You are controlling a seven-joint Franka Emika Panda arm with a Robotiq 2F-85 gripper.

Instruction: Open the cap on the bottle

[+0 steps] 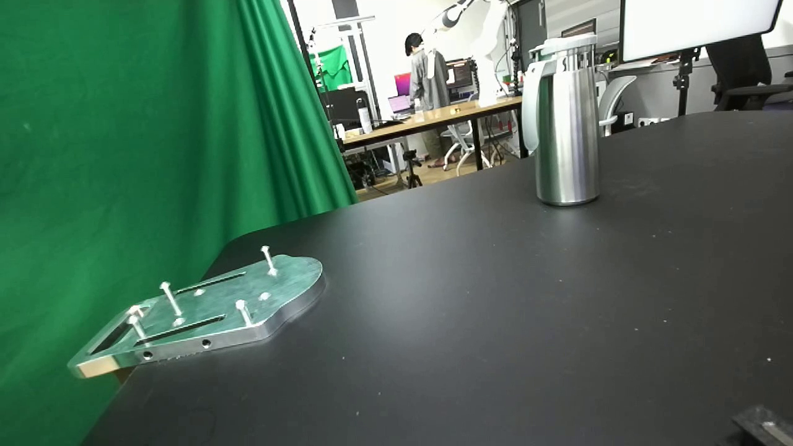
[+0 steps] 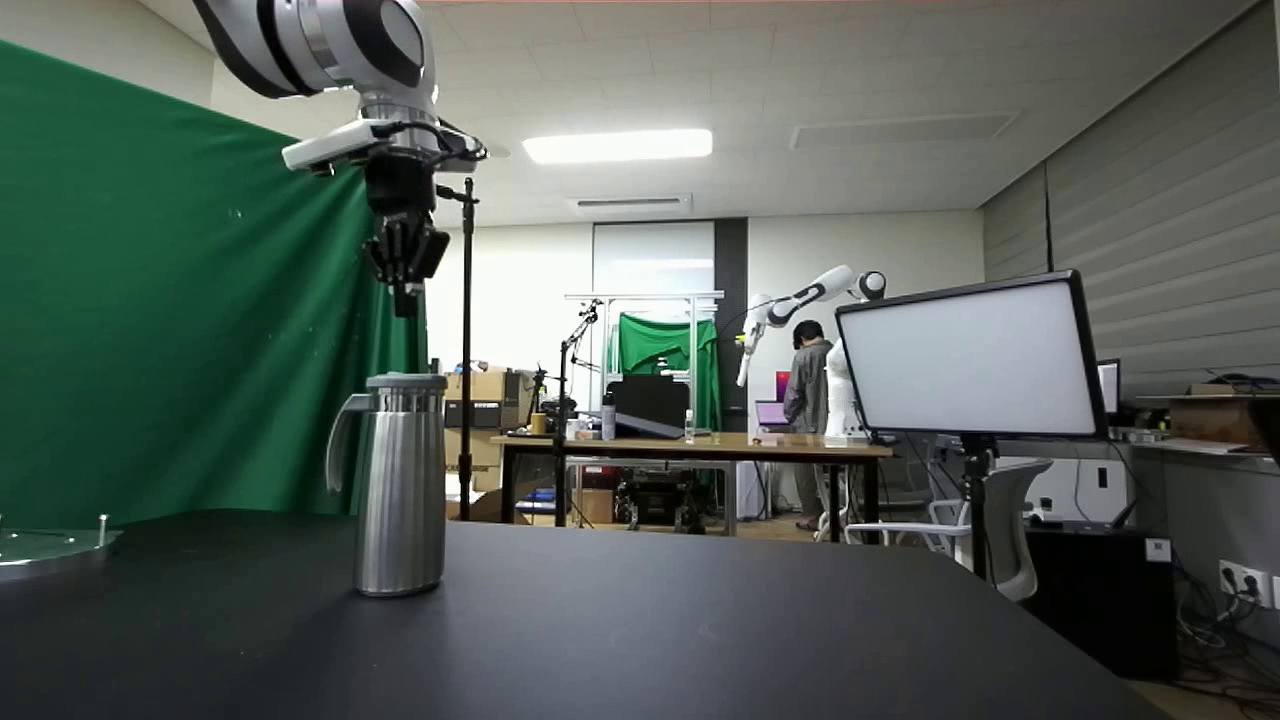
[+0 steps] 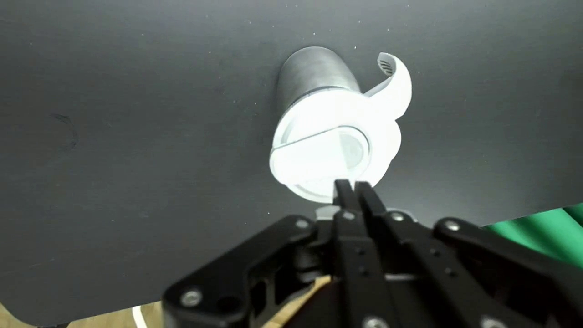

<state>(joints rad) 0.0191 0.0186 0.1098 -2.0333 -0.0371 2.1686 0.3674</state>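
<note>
Steel bottle (image 1: 569,136) stands upright on the table (image 1: 471,322) in an exterior view, presumably so its cap (image 1: 570,43) faces up. In an exterior view my gripper (image 2: 405,302) hangs above it, apart. Wrist view: fingers (image 3: 350,232) nearly together, holding nothing, perhaps for pressing.

Bright room, burnt-out cap (image 3: 309,155), soft-focus tool (image 3: 353,187).
From here I get strong overhead light: the ceiling lamp (image 2: 618,146) is a blank white strip in an exterior view. The back wall (image 1: 403,15) washes out almost to white, while the green cloth (image 1: 111,124) is evenly lit with gently shaded folds. Down the bottle (image 1: 570,136) I see bright vertical streaks beside darker bands; the dark worktop (image 1: 446,297) gives back only a faint, broad sheen. My wrist view overexposes the cap, most of its surface detail lost in glare, and the tool, right up close, is blurred, though light specks (image 3: 314,33) on the worktop read fairly crisp.
</note>
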